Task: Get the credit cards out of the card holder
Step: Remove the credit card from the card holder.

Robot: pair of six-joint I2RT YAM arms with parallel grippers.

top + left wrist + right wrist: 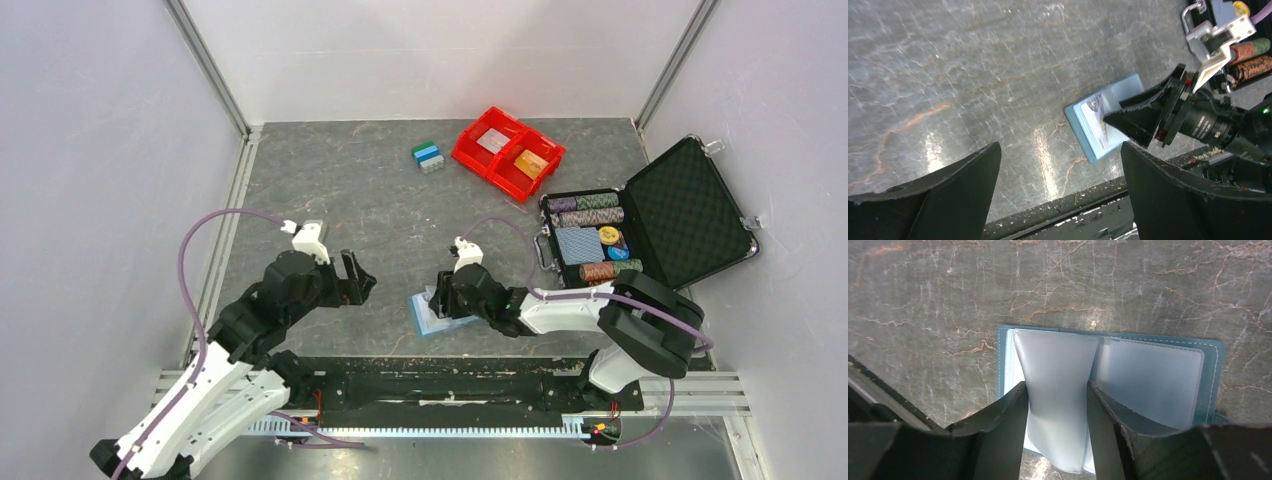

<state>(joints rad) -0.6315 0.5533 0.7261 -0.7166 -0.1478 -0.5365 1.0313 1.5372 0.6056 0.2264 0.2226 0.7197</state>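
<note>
The light-blue card holder (428, 322) (1084, 136) lies spread open on the table (380, 200) near its front edge. My right gripper (437, 298) (1055, 385) stands over it. Its fingers press both edges of a clear sleeve (1055, 365) that rises bowed from the holder (1158, 380). In the left wrist view a white printed face (1094, 114) shows inside the holder; I cannot tell whether it is a card. An orange credit card (531, 163) and a whitish credit card (492, 140) lie in the red bin (470, 152). My left gripper (358, 278) (1060, 146) hovers wide open, left of the holder, holding nothing.
The red two-compartment bin stands at the back centre, with a small blue and green block (428, 157) to its left. An open black case (690, 210) holding poker chips and a blue deck sits at the right. The dark front rail (450, 385) runs close under the holder.
</note>
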